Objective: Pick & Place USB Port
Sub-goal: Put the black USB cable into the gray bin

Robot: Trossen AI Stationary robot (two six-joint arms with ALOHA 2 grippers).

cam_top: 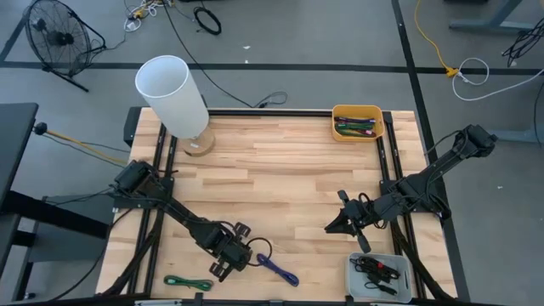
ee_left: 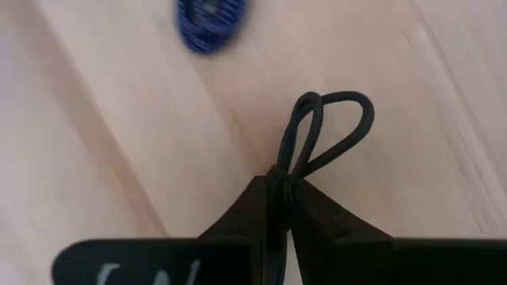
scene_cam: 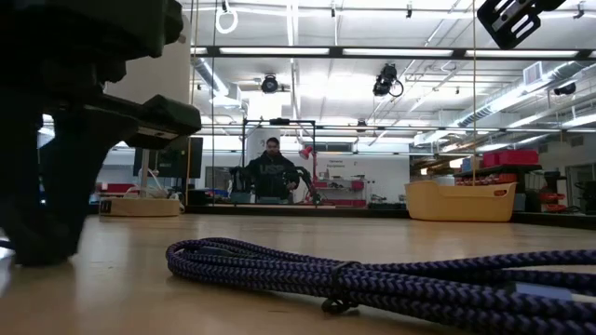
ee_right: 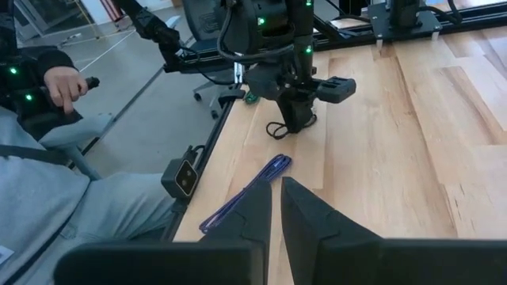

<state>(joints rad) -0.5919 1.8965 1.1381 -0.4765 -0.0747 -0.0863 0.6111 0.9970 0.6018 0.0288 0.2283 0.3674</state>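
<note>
Black cable, probably the USB lead, is pinched in the left claw on the worktop; lifting and placing remain. Right claw hovers shut, empty.

Table: lamp at far left corner, bin of cables at far right edge. Tray of cables at near right corner. Left gripper down at the near edge, left of centre, on a looped cable; a braided cable lies just to its right, a third cable to its left, nearer the edge. Right gripper sits above the table right of centre, behind the tray. A person sits beside the table, probably off its near edge.
</note>
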